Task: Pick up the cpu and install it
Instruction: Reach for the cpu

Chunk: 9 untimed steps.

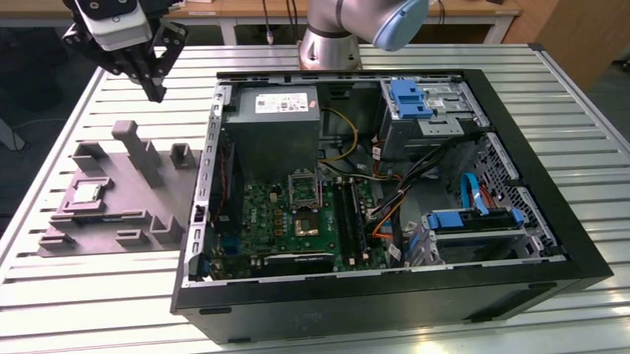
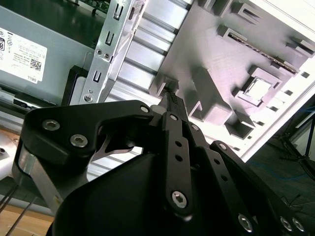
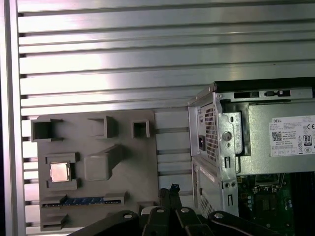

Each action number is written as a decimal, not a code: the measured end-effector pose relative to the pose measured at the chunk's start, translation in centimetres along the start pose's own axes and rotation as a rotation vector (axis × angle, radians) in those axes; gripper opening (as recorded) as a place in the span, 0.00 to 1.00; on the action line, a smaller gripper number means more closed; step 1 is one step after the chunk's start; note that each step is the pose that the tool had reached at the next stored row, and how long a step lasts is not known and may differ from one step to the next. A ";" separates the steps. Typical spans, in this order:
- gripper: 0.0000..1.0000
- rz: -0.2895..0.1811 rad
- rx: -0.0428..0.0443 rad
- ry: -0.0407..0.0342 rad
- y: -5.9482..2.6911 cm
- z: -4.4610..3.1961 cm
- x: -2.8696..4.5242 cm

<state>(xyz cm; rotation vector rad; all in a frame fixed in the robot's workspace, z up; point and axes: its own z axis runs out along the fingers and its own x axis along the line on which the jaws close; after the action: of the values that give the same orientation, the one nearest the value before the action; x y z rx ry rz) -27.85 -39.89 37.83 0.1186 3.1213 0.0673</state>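
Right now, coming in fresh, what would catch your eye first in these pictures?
The open PC case dominates, lying on the slatted table with its motherboard exposed. At the exterior view's left sits a grey tray with the cpu in a square recess. The end effector hangs in the air near the tray, empty and well apart from the cpu.

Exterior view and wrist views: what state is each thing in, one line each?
cpu: lying flat in a recess of the grey holder, not gripped.
gripper: shut, holding nothing, raised clear of the holder and cpu.
computer case: lying on its side, side panel off, inside exposed.
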 end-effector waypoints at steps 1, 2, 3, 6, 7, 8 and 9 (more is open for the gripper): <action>0.11 0.000 0.0000 0.0000 0.00 0.00 0.05; 0.11 0.000 0.0001 0.0000 -0.01 0.00 0.10; 0.11 0.000 0.0000 0.0000 -0.01 0.01 0.15; 0.11 0.000 0.0000 0.0000 -0.02 0.02 0.30; 0.11 0.000 0.0000 0.0000 -0.03 0.02 0.35; 0.11 0.000 0.0001 0.0000 -0.03 0.02 0.41; 0.11 0.000 0.0001 0.0001 -0.04 0.02 0.46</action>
<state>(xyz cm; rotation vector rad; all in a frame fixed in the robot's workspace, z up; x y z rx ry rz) -28.31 -39.89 37.80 0.1186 3.1213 0.0672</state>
